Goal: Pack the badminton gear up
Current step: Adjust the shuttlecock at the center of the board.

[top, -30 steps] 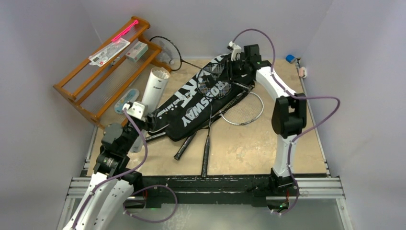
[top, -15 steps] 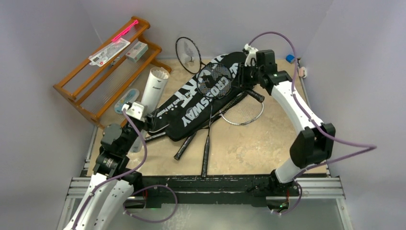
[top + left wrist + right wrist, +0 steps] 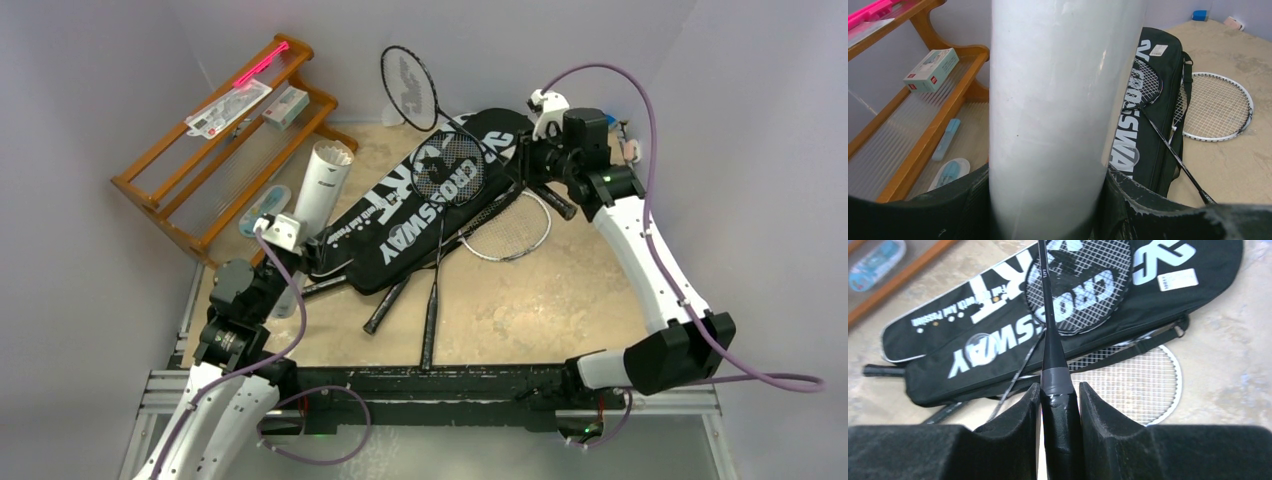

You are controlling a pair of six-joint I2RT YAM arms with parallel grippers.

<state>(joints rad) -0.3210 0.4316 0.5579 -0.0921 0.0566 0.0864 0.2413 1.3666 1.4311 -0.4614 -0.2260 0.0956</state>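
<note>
My left gripper [image 3: 305, 245] is shut on the middle of the long white tube [image 3: 322, 180], which fills the left wrist view [image 3: 1058, 100] between the black fingers [image 3: 965, 200]. My right gripper [image 3: 541, 165] is shut on the black handle [image 3: 1059, 412] of a black-framed racket. That racket's head [image 3: 408, 88] is raised against the back wall. One black cover [image 3: 400, 225] lettered "SPORT" and "CROSSWAY" lies diagonally mid-table. A second black racket [image 3: 450, 168] rests on it. A white-framed racket [image 3: 515, 228] lies flat beside it, partly under the strap.
The orange-brown wooden rack [image 3: 215, 150] stands at the left with packets [image 3: 228, 105] and a pink stick [image 3: 262, 62] on top. Loose black handles [image 3: 430, 320] point toward the near edge. Grey walls close in on the left, back and right.
My right arm has swung right and back, drawing the held racket with it; its head has moved right and up against the back wall. The left arm and tube have not moved.
</note>
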